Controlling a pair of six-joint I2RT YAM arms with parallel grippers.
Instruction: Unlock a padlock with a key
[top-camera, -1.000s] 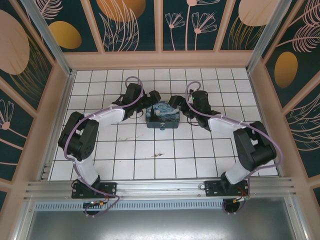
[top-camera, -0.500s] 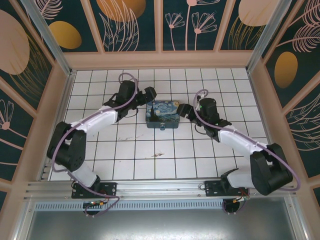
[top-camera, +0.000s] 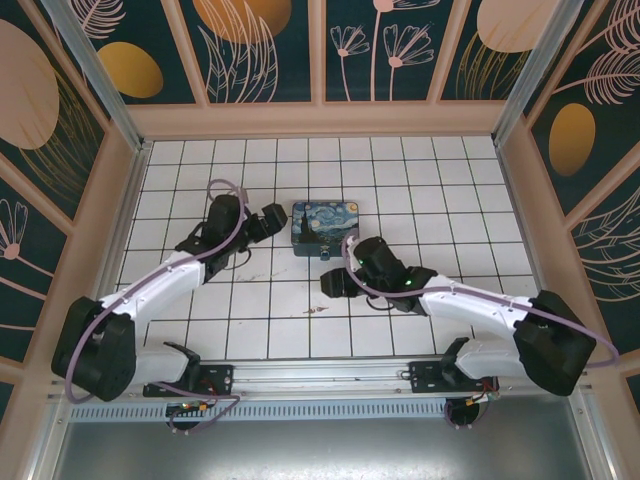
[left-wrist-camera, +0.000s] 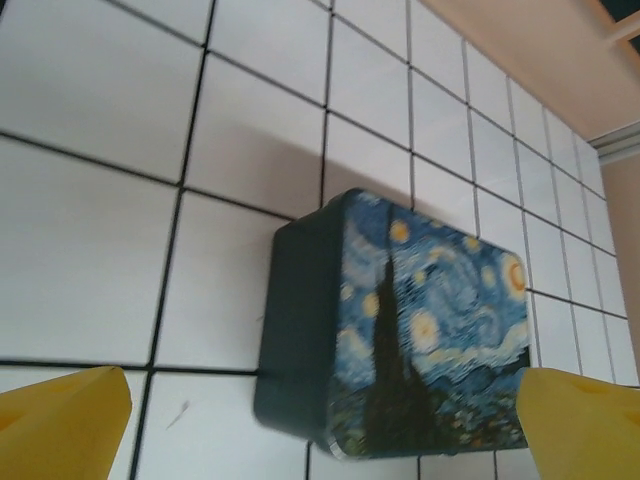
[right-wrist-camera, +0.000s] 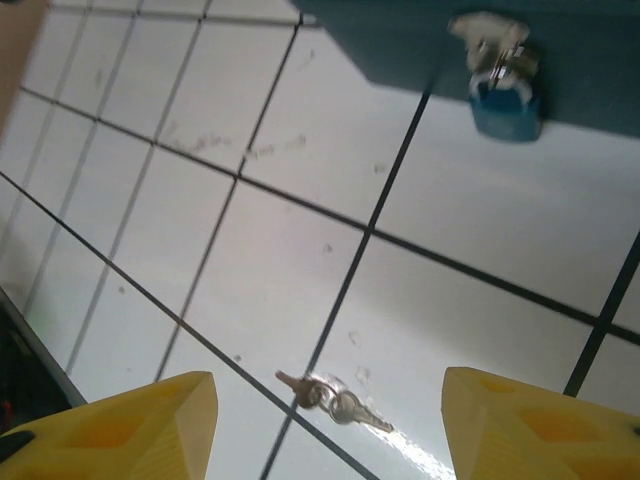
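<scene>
While padlock (right-wrist-camera: 505, 100) hangs off box (right-wrist-camera: 400, 45), shackle boxward, key (right-wrist-camera: 335, 402) lies flat, crosswise.

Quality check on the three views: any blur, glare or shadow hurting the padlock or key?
Right wrist: soft overall; glare on the metal top of the padlock, sheen on the tiles around the key, both still readable. Top external: sharp, evenly lit, but both are mere specks. Left wrist: box fairly sharp, soft shadow on the tiles along its far side.
</scene>
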